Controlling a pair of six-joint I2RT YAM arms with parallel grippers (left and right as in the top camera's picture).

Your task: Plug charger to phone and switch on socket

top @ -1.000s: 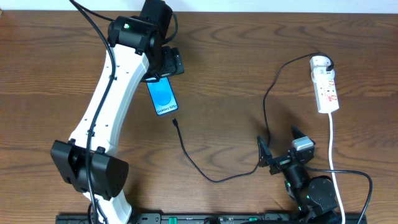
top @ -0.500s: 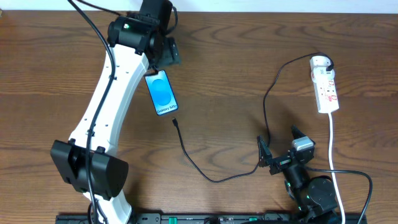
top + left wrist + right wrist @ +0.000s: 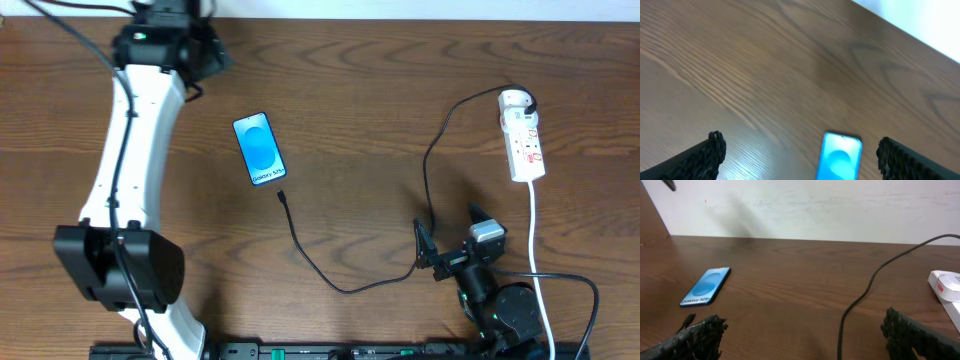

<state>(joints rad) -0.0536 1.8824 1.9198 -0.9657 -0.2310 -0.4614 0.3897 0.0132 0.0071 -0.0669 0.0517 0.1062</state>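
— How much open room is there?

— Plenty. The phone lies flat, screen up, on the wooden table, left of centre, with bare wood on every side. The charger ends just short of the phone's near edge, its tip not plugged in. Its cable loops right past the right gripper and runs up to the socket, which lies by the far right edge. The socket's white cord trails toward the near side.

— And the grippers?

— Both have their jaws spread wide and hold nothing. The left gripper is up by the far edge, left of the phone.

— Anything changed?

— Yes. A second ago the left gripper hung over the phone's far end. It has since swung left and farther away, so the whole phone now shows. The right arm hasn't moved.
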